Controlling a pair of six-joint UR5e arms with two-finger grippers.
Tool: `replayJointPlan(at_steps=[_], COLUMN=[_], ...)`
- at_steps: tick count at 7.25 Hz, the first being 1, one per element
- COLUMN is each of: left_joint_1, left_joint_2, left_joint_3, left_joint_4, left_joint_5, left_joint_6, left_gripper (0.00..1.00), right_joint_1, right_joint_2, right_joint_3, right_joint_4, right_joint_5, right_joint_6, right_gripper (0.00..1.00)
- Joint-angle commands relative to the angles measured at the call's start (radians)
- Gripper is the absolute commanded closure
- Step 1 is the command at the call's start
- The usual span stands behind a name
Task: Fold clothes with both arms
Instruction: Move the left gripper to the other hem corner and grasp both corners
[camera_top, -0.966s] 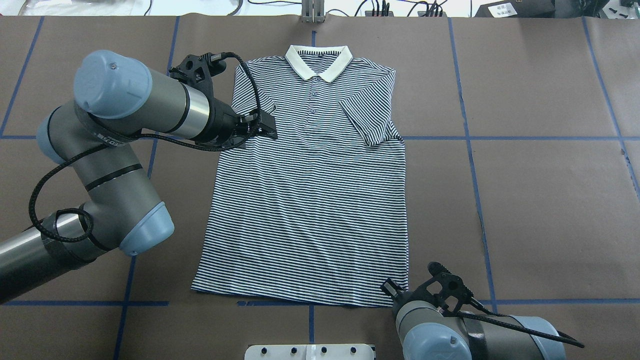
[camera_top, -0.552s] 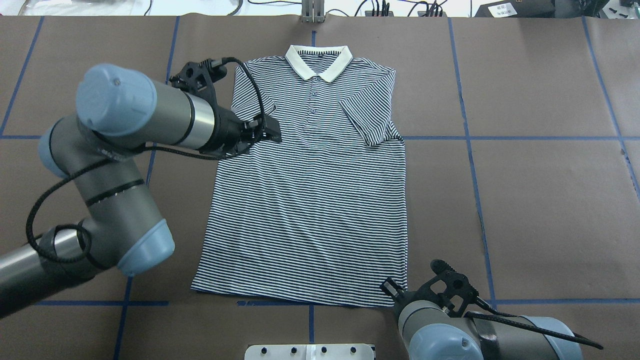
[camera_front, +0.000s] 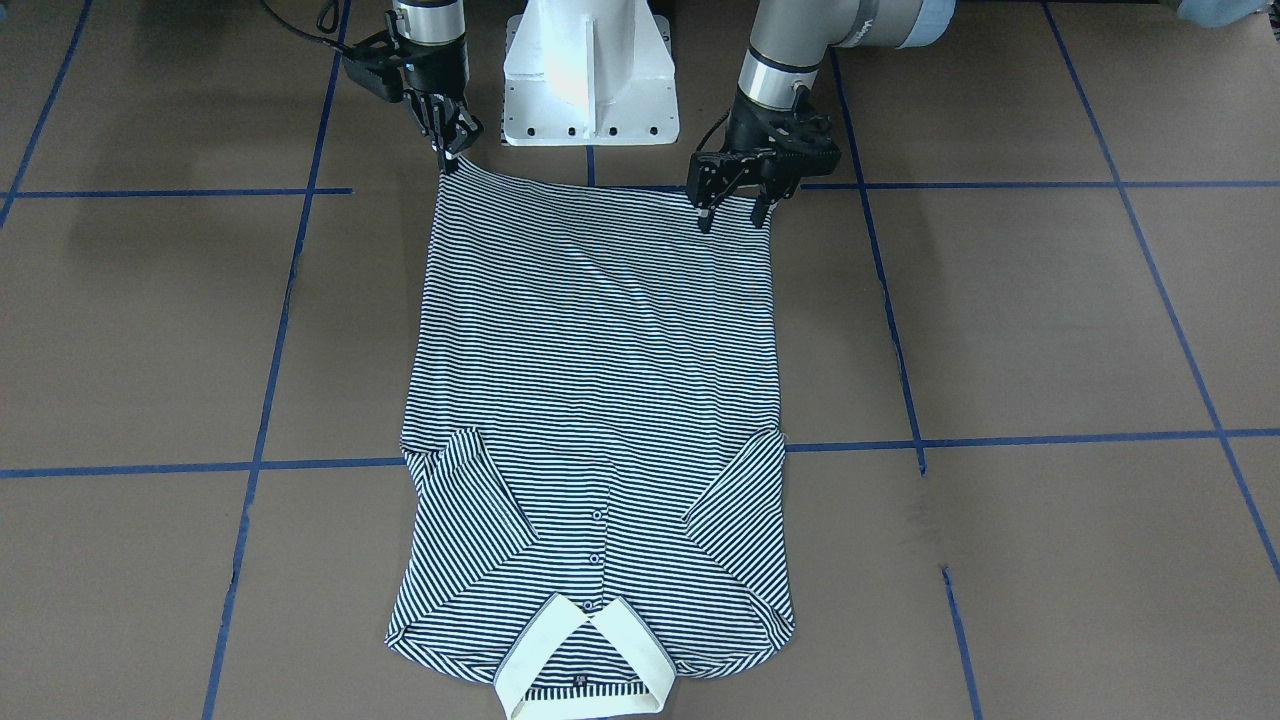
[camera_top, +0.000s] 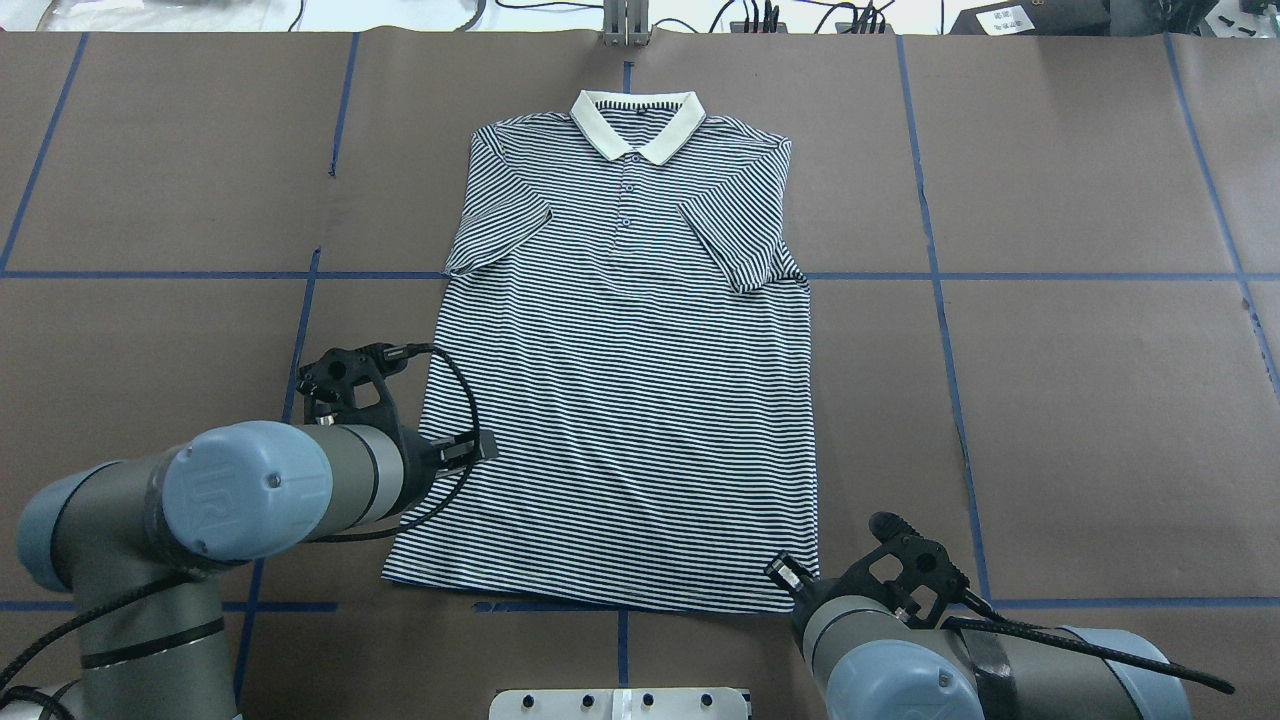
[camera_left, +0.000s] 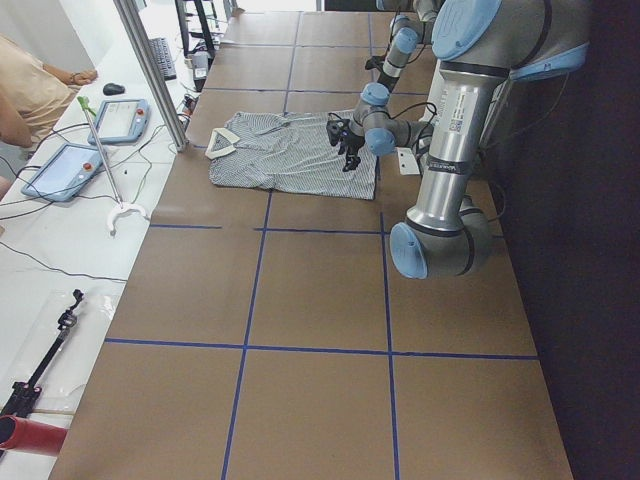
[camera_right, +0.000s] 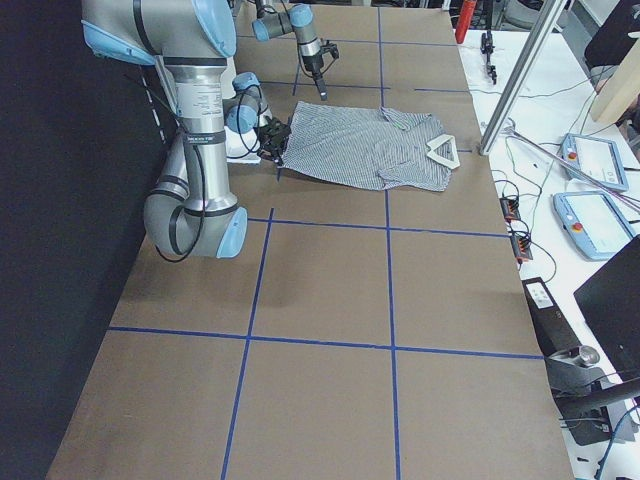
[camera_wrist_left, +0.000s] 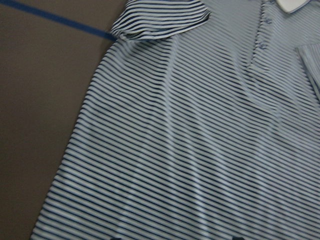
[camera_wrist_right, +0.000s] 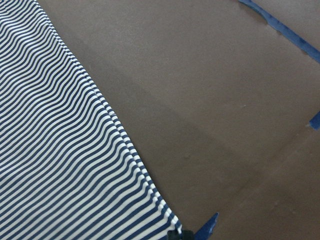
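The striped polo shirt lies flat and face up in the middle of the tabletop, sleeves turned in and collar at the far side from the robot. The right pincer is clenched on the hem corner on its side, while the left pincer hangs released, fingers spread, over the shirt's left side, short of the hem (whether it touches, I cannot tell). The knit looks light, limp and stretchy, so I judge it will sag unless taken by both hem corners, pinching both layers.
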Motion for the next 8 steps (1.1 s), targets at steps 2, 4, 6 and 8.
replayJointPlan(at_steps=[2, 4, 6, 8], left_joint_1=[0.049, 0.098, 0.106, 0.106], left_joint_2=[0.095, 0.098, 0.098, 0.102], left_joint_3=[-0.008, 0.001, 0.015, 0.020], left_joint_4=[0.006, 0.006, 0.006, 0.006], left_joint_5=[-0.006, 0.000, -0.003, -0.003], left_joint_6=[-0.014, -0.018, -0.018, -0.012], left_gripper=[0.24, 0.28, 0.30, 0.31], right_joint_1=[0.003, 0.001, 0.003, 0.003], right_joint_2=[0.000, 0.000, -0.001, -0.003], right_joint_3=[-0.001, -0.001, -0.001, 0.000], right_joint_4=[-0.001, 0.001, -0.001, 0.001], right_joint_5=[0.001, 0.001, 0.001, 0.001], right_joint_6=[0.000, -0.002, -0.002, -0.002], right_gripper=[1.00, 1.00, 1.00, 1.00])
